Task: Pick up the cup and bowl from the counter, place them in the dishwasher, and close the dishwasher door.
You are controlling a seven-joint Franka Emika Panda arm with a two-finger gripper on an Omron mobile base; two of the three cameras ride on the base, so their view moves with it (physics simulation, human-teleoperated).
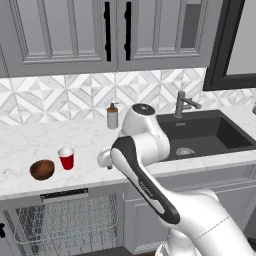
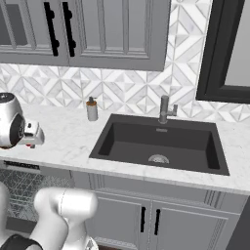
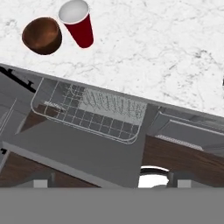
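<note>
Dishwasher (image 3: pixel 87 113) rack open just below; cup (image 3: pixel 78 24) beside bowl (image 3: pixel 42 35) ahead on table (image 3: pixel 166 52); end effector's spread impossible to tell.

On the tabletop (image 1: pixel 30 145) you have the bowl (image 1: pixel 42 169) at the left with the cup (image 1: pixel 66 158) just beside it on its right, upright, apart. Directly below them the dishwasher (image 1: pixel 65 220) stands open, its wire rack (image 3: pixel 89 111) inside. Further right, a soap dispenser (image 1: pixel 112 116) stands against the back wall, then the sink (image 1: pixel 205 135) with a faucet (image 1: pixel 181 104) behind it.
</note>
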